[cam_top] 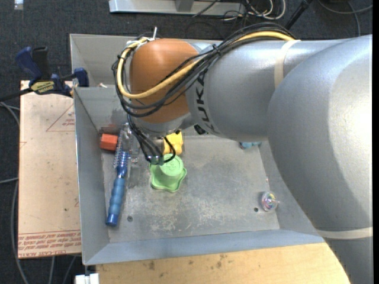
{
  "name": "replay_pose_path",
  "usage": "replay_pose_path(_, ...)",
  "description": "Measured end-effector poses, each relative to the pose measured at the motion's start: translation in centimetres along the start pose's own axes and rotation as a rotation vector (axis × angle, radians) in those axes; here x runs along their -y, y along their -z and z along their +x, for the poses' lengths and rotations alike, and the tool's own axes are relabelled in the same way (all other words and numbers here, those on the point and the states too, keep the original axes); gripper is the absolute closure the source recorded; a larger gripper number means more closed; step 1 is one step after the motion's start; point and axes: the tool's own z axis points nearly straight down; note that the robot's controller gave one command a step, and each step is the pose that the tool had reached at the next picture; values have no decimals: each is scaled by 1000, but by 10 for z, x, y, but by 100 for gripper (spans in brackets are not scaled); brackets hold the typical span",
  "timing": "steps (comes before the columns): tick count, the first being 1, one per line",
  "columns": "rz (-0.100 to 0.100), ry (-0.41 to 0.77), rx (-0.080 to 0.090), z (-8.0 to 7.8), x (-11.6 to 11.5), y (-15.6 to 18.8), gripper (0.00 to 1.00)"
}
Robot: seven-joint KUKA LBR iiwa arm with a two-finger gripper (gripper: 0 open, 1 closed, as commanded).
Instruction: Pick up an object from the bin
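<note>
The gripper (131, 152) is seen low over the left part of the bin (225, 185), under the arm's orange cover, and it cannot be told if it is spread or pressed together. A blue brush (116, 194) is laid just beside it on the view's left, top end nearest, and a green cup (166, 175) is set just beside it on the other side. An orange block (108, 142) and a yellow thing (175, 142) are found close by.

dark carpet floor (41, 22), loose cables (265, 5), grey metal beam (148, 5)
</note>
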Motion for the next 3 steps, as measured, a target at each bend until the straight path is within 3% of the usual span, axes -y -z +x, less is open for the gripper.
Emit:
replay_pose_path(1,0,602,7,21,-6,-93,0)
replay_pose_path(2,1,600,7,20,-5,-92,100)
replay_pose_path(3,1,622,18,8,-8,78,100)
